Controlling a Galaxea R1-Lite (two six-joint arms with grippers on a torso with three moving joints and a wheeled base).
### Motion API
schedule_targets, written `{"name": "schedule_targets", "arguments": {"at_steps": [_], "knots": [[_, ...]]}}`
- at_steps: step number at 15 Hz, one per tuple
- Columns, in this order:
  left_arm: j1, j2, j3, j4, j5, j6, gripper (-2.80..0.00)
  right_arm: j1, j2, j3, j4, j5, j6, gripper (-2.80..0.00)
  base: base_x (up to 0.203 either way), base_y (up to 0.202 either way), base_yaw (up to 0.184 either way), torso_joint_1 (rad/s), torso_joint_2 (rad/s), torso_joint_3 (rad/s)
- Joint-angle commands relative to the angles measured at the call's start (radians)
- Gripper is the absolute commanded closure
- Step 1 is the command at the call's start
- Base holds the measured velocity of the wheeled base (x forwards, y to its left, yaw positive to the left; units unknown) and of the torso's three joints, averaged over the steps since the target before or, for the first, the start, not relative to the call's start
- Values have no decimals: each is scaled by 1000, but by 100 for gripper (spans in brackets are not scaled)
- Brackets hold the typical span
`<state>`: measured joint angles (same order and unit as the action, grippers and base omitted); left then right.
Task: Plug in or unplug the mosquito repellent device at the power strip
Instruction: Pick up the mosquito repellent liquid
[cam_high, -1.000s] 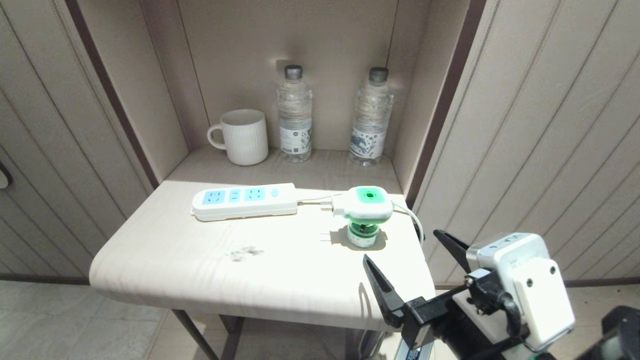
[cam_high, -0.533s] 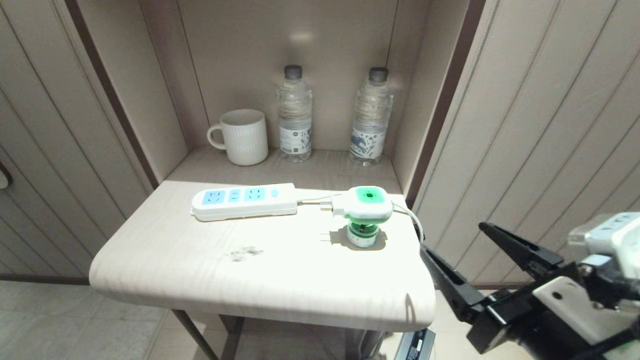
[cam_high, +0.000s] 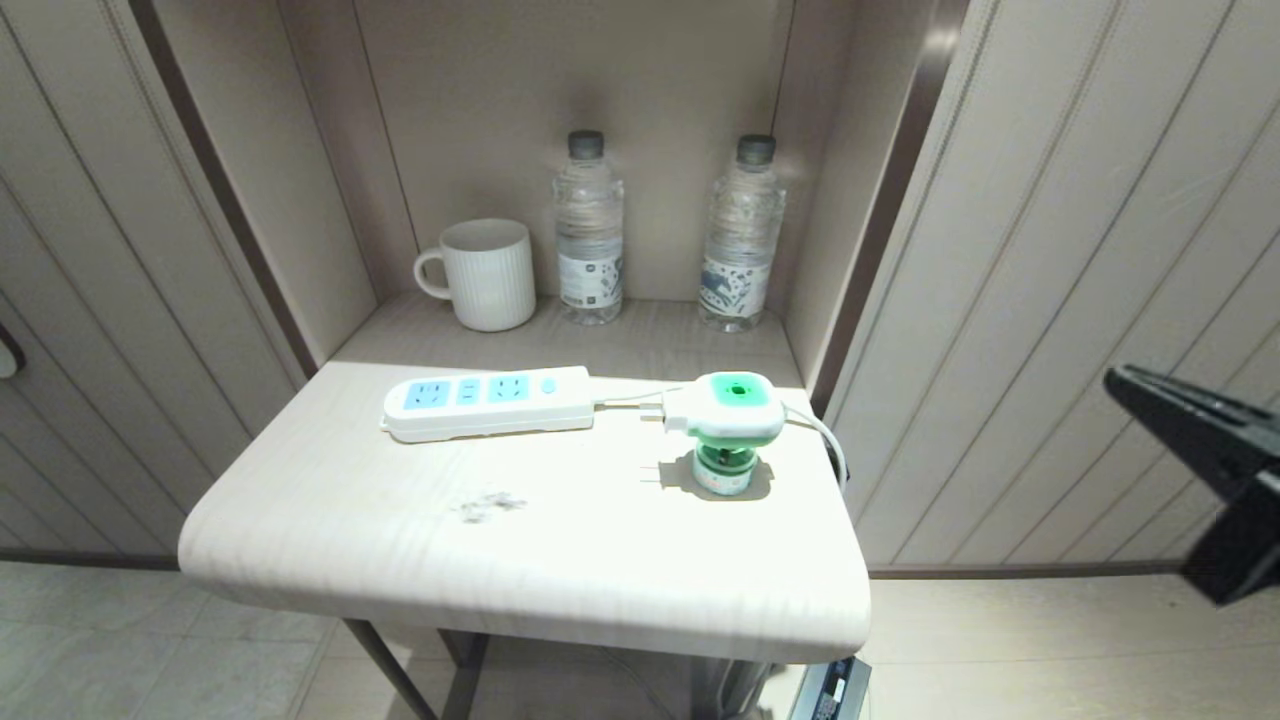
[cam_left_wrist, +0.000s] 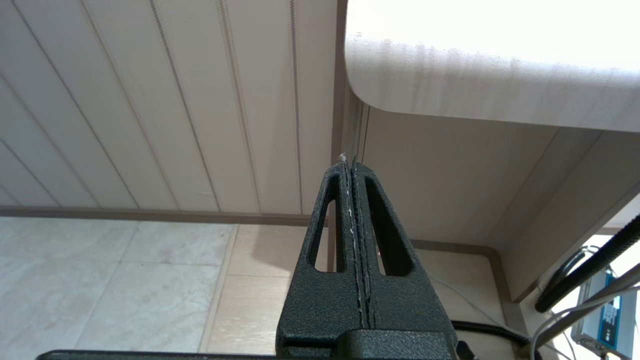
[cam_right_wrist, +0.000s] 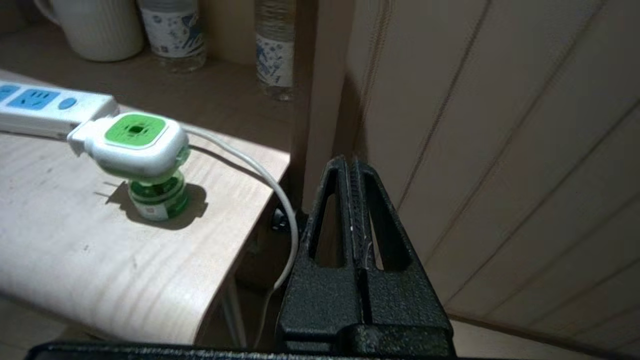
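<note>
Panelled walls flank the table I'm working at. Nearest me, my right gripper has pulled back off the table's right edge and its jaws, wide a second ago, are now pressed together on nothing, so I judge the unplugging done. My left gripper hangs below the table's edge, jaws closed too. The device stands free near the right edge, the strip to the left of it. Its cord drops out of sight over the edge.

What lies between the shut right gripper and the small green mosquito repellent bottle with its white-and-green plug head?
In the right wrist view, between the right gripper and the mosquito repellent device lie bare tabletop and the white cord, drooping over the edge.
</note>
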<state>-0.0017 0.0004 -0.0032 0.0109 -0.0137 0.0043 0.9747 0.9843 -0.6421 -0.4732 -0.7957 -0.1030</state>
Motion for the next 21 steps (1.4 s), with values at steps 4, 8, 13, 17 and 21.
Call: {"name": "schedule_targets", "arguments": {"at_steps": [4, 8, 13, 17, 21], "knots": [[0, 1, 0, 0, 0, 0, 0, -137, -54, -434, 737, 35, 250, 0, 0, 0, 0, 0, 0, 0], [0, 1, 0, 0, 0, 0, 0, -406, 4, -751, 1232, 228, 683, 0, 0, 0, 0, 0, 0, 0], [0, 1, 0, 0, 0, 0, 0, -455, 37, -699, 1303, 343, 563, 0, 0, 0, 0, 0, 0, 0], [0, 1, 0, 0, 0, 0, 0, -456, 118, -709, 1295, 350, 468, 0, 0, 0, 0, 0, 0, 0], [0, 1, 0, 0, 0, 0, 0, -382, 107, -570, 1203, 431, 446, 0, 0, 0, 0, 0, 0, 0]]}}
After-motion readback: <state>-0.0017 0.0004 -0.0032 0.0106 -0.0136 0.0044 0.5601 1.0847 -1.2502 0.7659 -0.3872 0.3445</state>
